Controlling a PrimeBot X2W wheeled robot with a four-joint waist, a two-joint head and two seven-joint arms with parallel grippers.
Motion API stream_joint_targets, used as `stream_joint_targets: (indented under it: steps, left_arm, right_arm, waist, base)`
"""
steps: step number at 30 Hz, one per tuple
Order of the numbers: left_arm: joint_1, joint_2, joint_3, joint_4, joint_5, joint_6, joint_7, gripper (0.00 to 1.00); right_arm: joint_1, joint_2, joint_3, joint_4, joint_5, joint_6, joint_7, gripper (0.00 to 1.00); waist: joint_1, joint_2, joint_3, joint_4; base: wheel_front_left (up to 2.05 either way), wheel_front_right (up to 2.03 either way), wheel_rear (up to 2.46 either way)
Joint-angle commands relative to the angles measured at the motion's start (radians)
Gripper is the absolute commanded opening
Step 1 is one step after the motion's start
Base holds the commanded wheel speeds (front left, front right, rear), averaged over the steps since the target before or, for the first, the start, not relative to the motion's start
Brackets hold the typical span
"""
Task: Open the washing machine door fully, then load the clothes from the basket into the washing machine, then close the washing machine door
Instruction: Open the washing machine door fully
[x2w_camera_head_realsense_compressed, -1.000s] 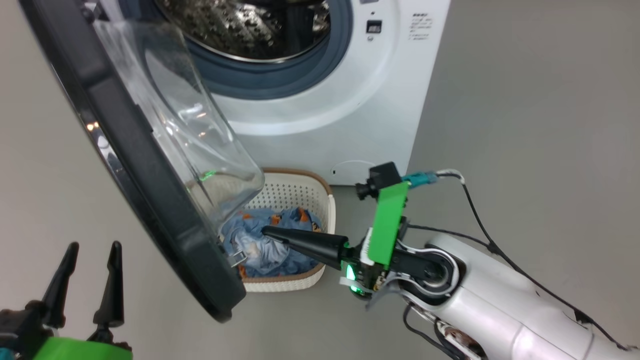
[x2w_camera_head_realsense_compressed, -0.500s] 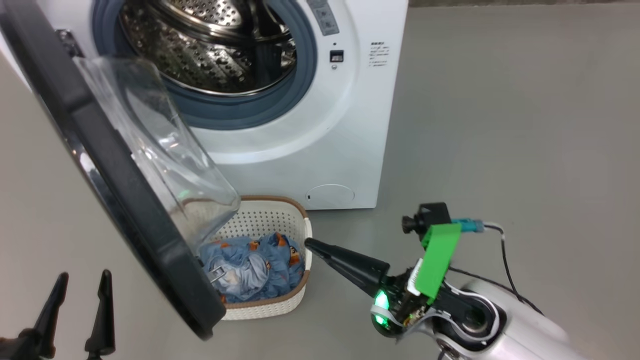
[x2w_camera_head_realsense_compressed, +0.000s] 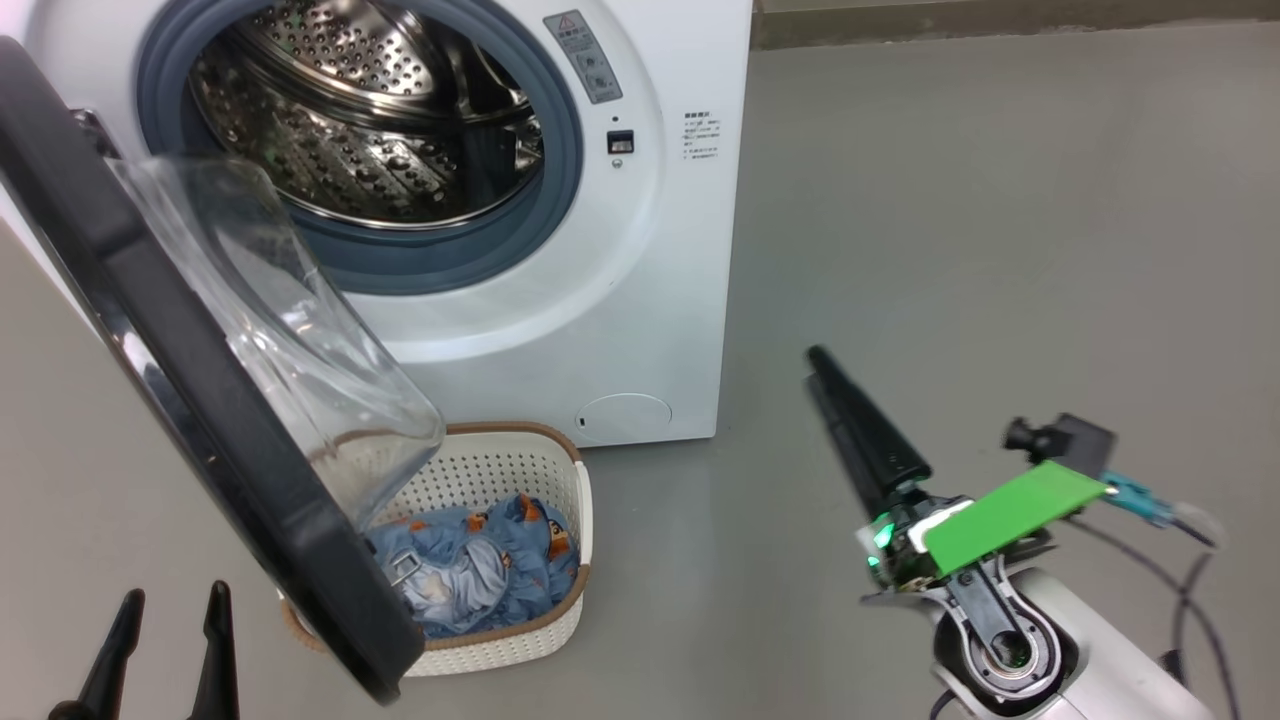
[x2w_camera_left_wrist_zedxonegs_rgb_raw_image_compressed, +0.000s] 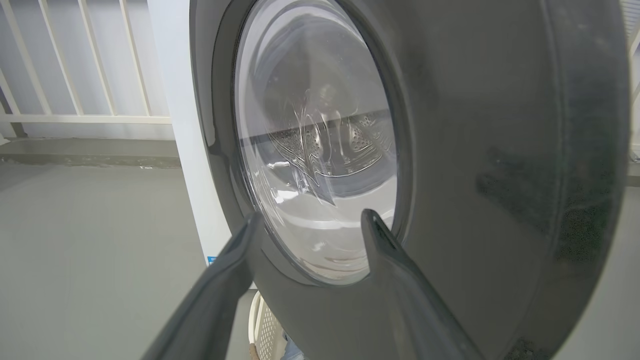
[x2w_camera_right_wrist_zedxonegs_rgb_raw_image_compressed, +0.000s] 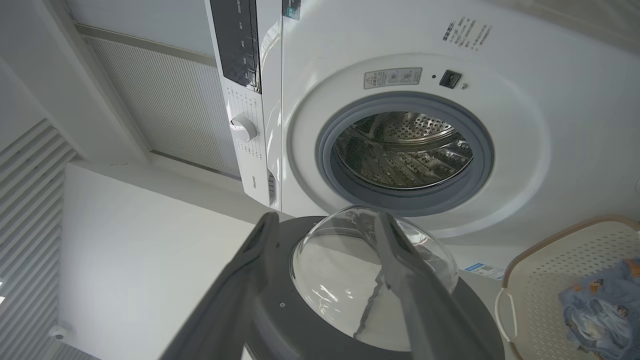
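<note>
a: largest body in the figure?
b: the washing machine (x2w_camera_head_realsense_compressed: 640, 300), white, its opening uncovered on the steel drum (x2w_camera_head_realsense_compressed: 350, 130).
a: next?
b: the washing machine door (x2w_camera_head_realsense_compressed: 180, 400), swung out from the machine's left edge, domed glass turned toward the machine, lower rim over the basket (x2w_camera_head_realsense_compressed: 500, 470).
a: and the basket?
b: on the floor just in front of the machine's base, with the clothes (x2w_camera_head_realsense_compressed: 480, 570) heaped inside.
a: the claws?
b: the right gripper (x2w_camera_head_realsense_compressed: 818, 358) hangs over the floor off the machine's front right corner; the right wrist view shows its fingers spread, nothing between them. the left gripper (x2w_camera_head_realsense_compressed: 175, 595) sits in front of the machine, beyond the door's outer face, fingers parted and empty.
</note>
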Motion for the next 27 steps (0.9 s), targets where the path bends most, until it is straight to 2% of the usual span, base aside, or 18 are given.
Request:
stream_joint_targets:
  steps: [1, 5, 10, 15, 16, 23, 27]
  left_arm:
    - [-0.023, 0.017, 0.041, -0.028, 0.017, -0.003, -0.008, 1.0]
    - [-0.021, 0.014, 0.043, -0.033, 0.015, -0.003, -0.008, 1.0]
    - [-0.019, 0.011, 0.046, -0.036, 0.014, -0.003, -0.008, 1.0]
    - [-0.016, 0.004, 0.048, -0.037, 0.017, -0.003, -0.008, 1.0]
    - [-0.016, 0.004, 0.048, -0.037, 0.017, -0.003, -0.008, 1.0]
    - [-0.012, -0.002, 0.053, -0.039, 0.021, -0.003, -0.008, 1.0]
    - [-0.01, -0.008, 0.054, -0.035, 0.023, -0.003, -0.008, 1.0]
  right_arm:
    - [0.015, -0.001, -0.005, -0.007, -0.05, 0.007, -0.03, 1.0]
    - [0.031, 0.015, -0.093, 0.085, -0.254, 0.007, -0.072, 1.0]
    - [0.096, 0.134, -0.35, 0.125, -0.618, 0.007, -0.074, 1.0]
    - [0.184, 0.225, -0.518, 0.082, -0.991, 0.007, -0.074, 1.0]
    - [0.184, 0.225, -0.518, 0.082, -0.991, 0.007, -0.074, 1.0]
    - [0.293, 0.264, -0.617, 0.017, -1.326, 0.007, -0.074, 1.0]
    - [0.336, 0.266, -0.637, -0.005, -1.437, 0.007, -0.074, 1.0]
  waist:
    - [0.0, 0.0, -0.002, -0.003]
    - [0.0, 0.0, -0.002, -0.007]
    - [0.0, 0.0, -0.002, -0.007]
    - [0.0, 0.0, -0.006, -0.004]
    - [0.0, 0.0, -0.006, -0.004]
    - [0.0, 0.0, -0.007, -0.003]
    - [0.0, 0.0, -0.008, -0.004]
  base:
    - [0.0, 0.0, 0.0]
    - [0.0, 0.0, 0.0]
    - [0.0, 0.0, 0.0]
    - [0.0, 0.0, 0.0]
    - [0.0, 0.0, 0.0]
    - [0.0, 0.0, 0.0]
    - [0.0, 0.0, 0.0]
